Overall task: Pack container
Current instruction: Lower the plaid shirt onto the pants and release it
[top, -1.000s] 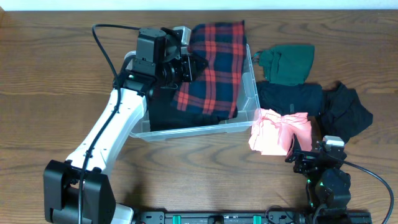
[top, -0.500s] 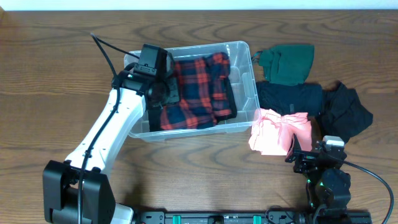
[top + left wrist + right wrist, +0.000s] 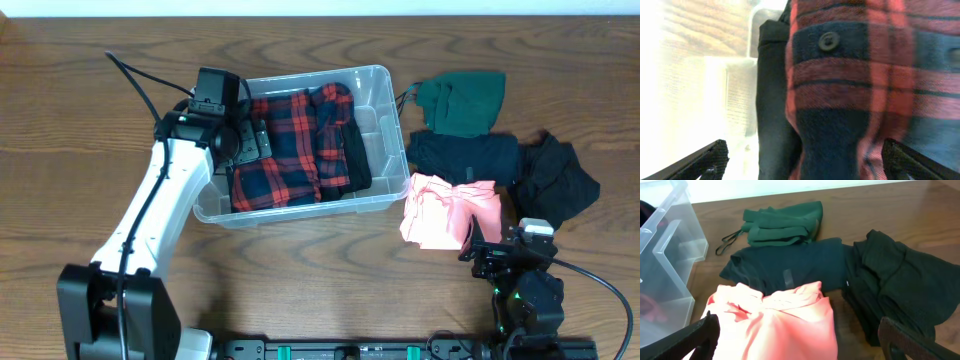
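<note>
Container [image 3: 385, 80] encloses your left end effector [image 3: 245, 140] and stretches lengthwise to its right; fingers apart above plaid shirt [image 3: 290, 150]. Pink cloth [image 3: 450, 215] lies just ahead of your right end effector [image 3: 508, 243], likewise apart.

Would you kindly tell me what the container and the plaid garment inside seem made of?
The container looks like clear, glossy rigid plastic: the table shows through its walls. The plaid garment seems matte woven cloth, perhaps flannel, with a sewn button.

In the container [image 3: 386, 118], a buttoned shirt [image 3: 288, 150] lies on another garment [image 3: 352, 160]. To its right, a drawstring garment [image 3: 465, 100] lies rearmost, a folded top [image 3: 465, 158] lies before that, a crumpled garment [image 3: 555, 180] lies farthest right, and a bunched cloth [image 3: 450, 212] lies frontmost, at the container's corner.
</note>
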Robot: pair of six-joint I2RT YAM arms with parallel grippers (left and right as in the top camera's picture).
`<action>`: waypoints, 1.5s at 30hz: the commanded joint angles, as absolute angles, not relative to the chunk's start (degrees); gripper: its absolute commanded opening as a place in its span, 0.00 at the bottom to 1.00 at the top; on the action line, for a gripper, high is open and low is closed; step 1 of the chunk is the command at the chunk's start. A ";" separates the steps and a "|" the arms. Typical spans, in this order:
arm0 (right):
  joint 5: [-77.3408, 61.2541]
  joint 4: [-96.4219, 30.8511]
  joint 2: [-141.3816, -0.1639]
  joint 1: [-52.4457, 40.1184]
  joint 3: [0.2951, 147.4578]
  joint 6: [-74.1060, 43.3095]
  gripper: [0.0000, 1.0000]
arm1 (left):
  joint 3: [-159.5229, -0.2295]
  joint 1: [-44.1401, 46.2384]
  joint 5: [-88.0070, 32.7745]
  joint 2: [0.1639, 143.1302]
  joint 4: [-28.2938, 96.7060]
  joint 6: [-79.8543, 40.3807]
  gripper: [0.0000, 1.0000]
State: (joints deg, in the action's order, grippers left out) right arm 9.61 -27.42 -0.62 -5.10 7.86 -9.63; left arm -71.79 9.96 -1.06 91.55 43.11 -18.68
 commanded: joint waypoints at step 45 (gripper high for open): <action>9.63 -27.49 -0.32 -4.80 7.75 -9.80 0.99 | -73.73 5.65 -21.15 112.92 38.59 -7.97 0.75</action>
